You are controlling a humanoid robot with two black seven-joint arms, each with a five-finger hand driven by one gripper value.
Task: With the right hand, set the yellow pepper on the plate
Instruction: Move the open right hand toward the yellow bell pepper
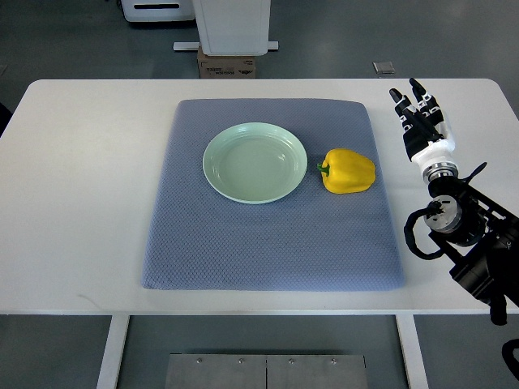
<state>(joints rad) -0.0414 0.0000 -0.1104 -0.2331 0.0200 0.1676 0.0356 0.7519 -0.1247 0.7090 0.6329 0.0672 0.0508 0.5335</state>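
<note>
Top view shows the right hand [420, 120] over the white bench [89, 194], its arm [466, 235] coming in from the right edge, black and jointed with a loop of cable beside the wrist. That hand lies to the right of the grey mat [268, 243], clear of the mat's edge, with its dark fingers [399, 99] stretched out straight and a little apart, pointing away from the robot; it holds nothing. Left of the hand, on the mat and near the mat's right edge, lies the yellow pepper [350, 171], resting on its side with its short green stem [323, 169] turned toward the plate. The pepper and the hand are apart, with a strip of mat and bare bench between them. Just left of the pepper, close to it but not touching, sits the pale green plate [217, 174], round and shallow, with nothing on it, placed on the far half of the mat. Beyond the far edge of the bench, a cardboard box [227, 65] stands on the floor under a white stand [235, 24]. At the near edge, the bench's white legs [112, 348] run down past a metal panel [263, 371].
</note>
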